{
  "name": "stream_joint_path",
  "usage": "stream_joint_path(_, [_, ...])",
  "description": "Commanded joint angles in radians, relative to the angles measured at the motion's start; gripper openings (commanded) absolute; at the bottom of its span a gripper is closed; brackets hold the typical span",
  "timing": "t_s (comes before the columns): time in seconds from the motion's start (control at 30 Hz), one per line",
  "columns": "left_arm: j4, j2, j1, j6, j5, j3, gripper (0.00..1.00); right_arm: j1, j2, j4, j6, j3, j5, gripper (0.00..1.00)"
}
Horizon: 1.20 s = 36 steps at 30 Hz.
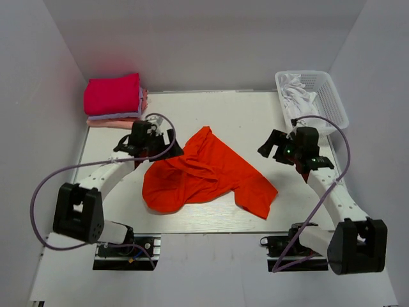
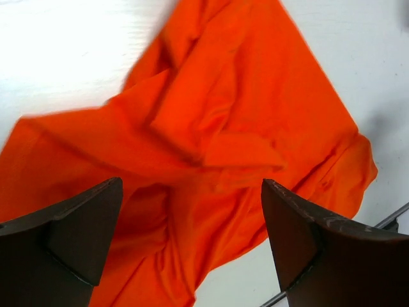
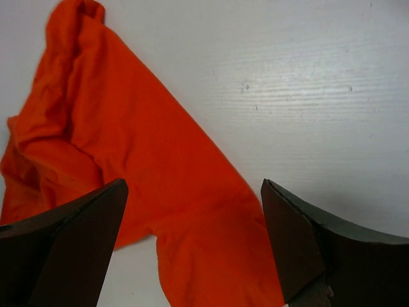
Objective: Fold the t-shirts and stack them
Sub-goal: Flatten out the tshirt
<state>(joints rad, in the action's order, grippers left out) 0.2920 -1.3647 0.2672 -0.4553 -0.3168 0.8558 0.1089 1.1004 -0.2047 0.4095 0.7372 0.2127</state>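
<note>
Count: 4 t-shirts, 2 grippers, 1 basket.

- 1 loose orange-red shirt (image 1: 204,176), crumpled and unfolded mid-table (image 1: 255,115).
- 3 folded shirts in one stack at the far-left corner: magenta one (image 1: 114,94) on top, lavender one (image 1: 118,116) under it, light pink one (image 1: 105,121) at the bottom.
- White basket (image 1: 339,102) in the far-right corner, with white cloth (image 1: 297,96) inside. I can't count the pieces.

Left gripper (image 2: 192,211): jaws spread wide, gripping nothing. It sits over the orange-red shirt's upper-left edge, and in the wrist view cloth fills the middle, with bare table at the upper left and along the right.

Right gripper (image 3: 192,217): also wide open and empty. It's just off the shirt's right side, so its wrist view shows cloth to the left and bare table to the right.

The shirt lies between the two grippers, well apart from the stack and the basket.
</note>
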Motion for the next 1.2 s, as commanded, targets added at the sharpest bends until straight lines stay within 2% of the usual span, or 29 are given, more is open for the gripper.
stream_joint_path(0.0, [0.011,-0.071,0.081,0.026,0.048,0.116,0.99,0.037,0.061,-0.076,-0.023,0.044,-0.071,0.90])
stream_joint_path(0.17, [0.133,-0.284,0.180,0.069,0.208,0.297,0.99,0.081,0.154,-0.188,-0.003,0.082,-0.257,0.90])
stream_joint_path(0.33, [0.151,-0.338,0.205,0.089,0.295,0.331,0.97,0.103,0.180,-0.160,0.009,0.079,-0.285,0.90])
stream_joint_path(0.37, [0.151,-0.338,0.214,0.089,0.317,0.344,0.94,0.106,0.185,-0.159,0.012,0.080,-0.288,0.90])
stream_joint_path(0.47, [0.176,-0.381,0.214,0.098,0.399,0.353,0.90,0.115,0.200,-0.139,0.002,0.074,-0.291,0.90])
stream_joint_path(0.57, [0.197,-0.412,0.224,0.098,0.400,0.376,0.71,0.141,0.219,-0.144,0.006,0.068,-0.289,0.90])
stream_joint_path(0.6, [0.197,-0.412,0.224,0.098,0.400,0.376,0.57,0.152,0.228,-0.137,-0.006,0.059,-0.285,0.90])
stream_joint_path(0.67, [0.164,-0.393,0.233,0.098,0.400,0.359,0.48,0.169,0.231,-0.116,-0.024,0.044,-0.282,0.90])
stream_joint_path(0.7, [0.148,-0.367,0.233,0.098,0.386,0.348,0.36,0.178,0.239,-0.116,-0.018,0.041,-0.286,0.90])
stream_joint_path(0.8, [0.084,-0.329,0.233,0.107,0.329,0.301,0.22,0.199,0.262,-0.122,-0.024,0.039,-0.300,0.90])
stream_joint_path(0.87, [0.064,-0.306,0.233,0.107,0.305,0.279,0.00,0.218,0.260,-0.110,-0.024,0.028,-0.292,0.90])
stream_joint_path(1.03, [0.033,-0.275,0.233,0.107,0.326,0.249,0.00,0.242,0.248,-0.088,-0.023,-0.004,-0.300,0.90])
stream_joint_path(1.17, [0.007,-0.229,0.233,0.118,0.294,0.238,0.00,0.264,0.257,-0.128,0.001,-0.010,-0.387,0.89])
